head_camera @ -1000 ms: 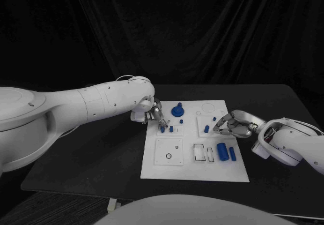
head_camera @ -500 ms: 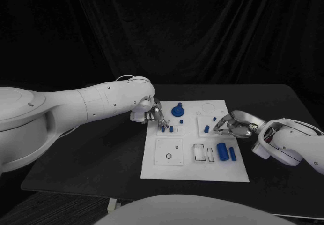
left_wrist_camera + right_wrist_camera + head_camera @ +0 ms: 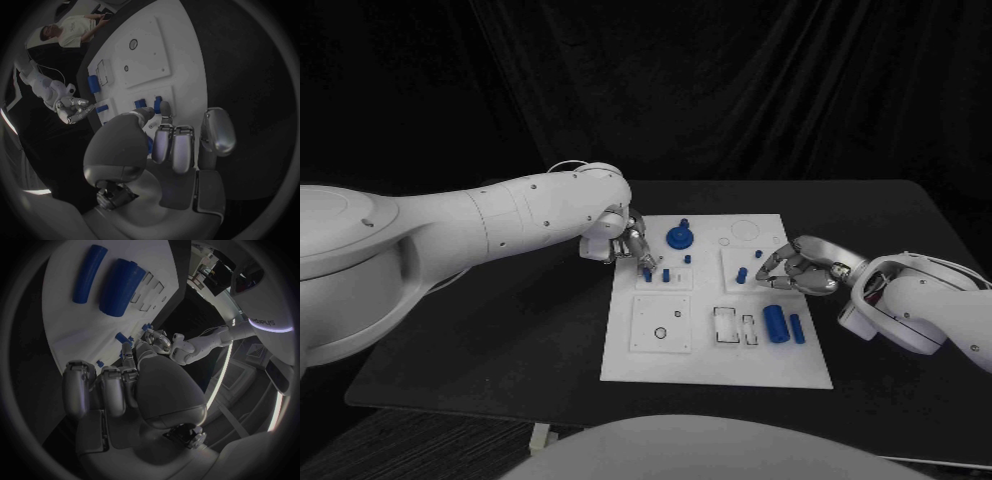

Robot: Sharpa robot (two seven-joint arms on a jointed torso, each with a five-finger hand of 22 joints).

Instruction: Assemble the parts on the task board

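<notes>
Desk (image 3: 516, 330): black, carrying the white task board (image 3: 711, 365) at its middle.
Task board: rigid plate; blue parts lie on it, a round knobbed part (image 3: 679, 237) at the far end, two cylinders (image 3: 775, 323) near the right edge.
Left robot hand (image 3: 629, 244): over the board's far left corner, fingertips down at a small blue peg (image 3: 648, 276); whether it grips the peg I cannot tell.
Right robot hand (image 3: 798, 267): fingers curled in, apparently holding nothing, at the board's right edge.
Handling: parts look light, stiff, smooth plastic; likely best pinched across the sides.

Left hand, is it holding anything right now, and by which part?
Cannot be told: the left hand has its fingertips down among the small blue pegs on the task board, but no grip shows.
</notes>
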